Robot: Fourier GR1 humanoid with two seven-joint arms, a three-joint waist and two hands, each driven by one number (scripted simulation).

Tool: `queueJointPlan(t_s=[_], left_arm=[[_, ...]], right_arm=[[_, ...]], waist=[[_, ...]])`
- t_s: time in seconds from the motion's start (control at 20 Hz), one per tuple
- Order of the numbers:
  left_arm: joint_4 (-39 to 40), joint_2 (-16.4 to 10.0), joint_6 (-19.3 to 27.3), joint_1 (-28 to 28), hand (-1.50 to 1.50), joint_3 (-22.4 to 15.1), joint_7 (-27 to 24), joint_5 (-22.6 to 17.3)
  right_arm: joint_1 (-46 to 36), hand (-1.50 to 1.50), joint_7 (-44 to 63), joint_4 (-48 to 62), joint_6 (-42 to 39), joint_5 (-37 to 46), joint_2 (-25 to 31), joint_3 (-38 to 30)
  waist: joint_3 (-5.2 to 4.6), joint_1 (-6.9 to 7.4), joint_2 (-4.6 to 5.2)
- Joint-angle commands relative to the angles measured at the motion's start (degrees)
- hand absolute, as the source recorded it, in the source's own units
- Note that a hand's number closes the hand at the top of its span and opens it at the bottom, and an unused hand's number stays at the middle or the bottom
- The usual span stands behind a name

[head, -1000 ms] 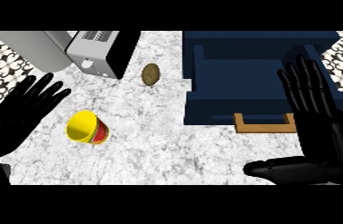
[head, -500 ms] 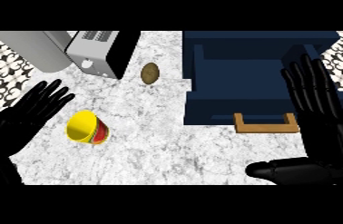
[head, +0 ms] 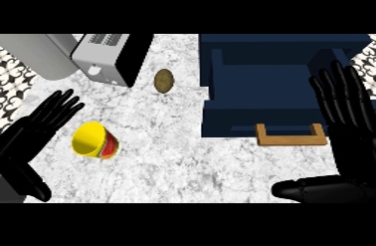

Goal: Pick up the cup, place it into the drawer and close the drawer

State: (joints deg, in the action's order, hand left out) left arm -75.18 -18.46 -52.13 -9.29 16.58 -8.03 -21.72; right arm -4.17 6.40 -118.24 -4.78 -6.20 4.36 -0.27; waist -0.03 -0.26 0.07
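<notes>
Yellow-rimmed cup (head: pixel 95 141), mouth toward view's upper left, base lower right.

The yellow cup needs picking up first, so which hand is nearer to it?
Left. The left hand sits open just left of the cup; the right hand is far off, beside the drawer.

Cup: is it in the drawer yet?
No, the yellow cup sits on the counter, left of the open navy drawer, beside the open left hand.
</notes>
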Motion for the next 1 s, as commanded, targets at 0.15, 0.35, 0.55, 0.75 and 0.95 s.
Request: queueJointPlan(t_s=[0.15,0.35,0.55,0.75,0.95], left_arm=[[13.49,0.35,-0.70,-3.75,-1.50,-0.28,-15.67,14.84],[20.80,-2.20,-1.28,-4.79,-1.50,-1.58,-22.54,19.15],[23.41,-0.82,3.37,-6.29,-1.50,-3.88,-25.49,21.99],[26.73,-2.57,2.23,-6.75,-1.50,-4.94,-28.37,21.85],[30.45,-2.72,4.08,-6.64,-1.50,-6.25,-32.55,22.95]], right_arm=[[-1.77,-1.50,-1.23,2.31,-0.72,-0.18,-0.22,-0.23],[-3.93,-1.50,3.12,1.26,-0.85,-3.55,1.90,-3.91],[0.85,-1.50,0.85,-1.00,-1.65,-1.83,0.37,-0.97],[0.55,-1.50,-1.75,1.35,-1.78,-2.72,0.02,-2.64],[-1.28,-1.50,2.57,-1.64,-2.25,-3.22,1.76,-2.42]], waist=[[-0.01,-0.05,0.05],[-0.04,-0.21,0.10],[-0.03,-0.29,0.06],[-0.03,-0.28,0.11],[-0.06,-0.38,0.10]])
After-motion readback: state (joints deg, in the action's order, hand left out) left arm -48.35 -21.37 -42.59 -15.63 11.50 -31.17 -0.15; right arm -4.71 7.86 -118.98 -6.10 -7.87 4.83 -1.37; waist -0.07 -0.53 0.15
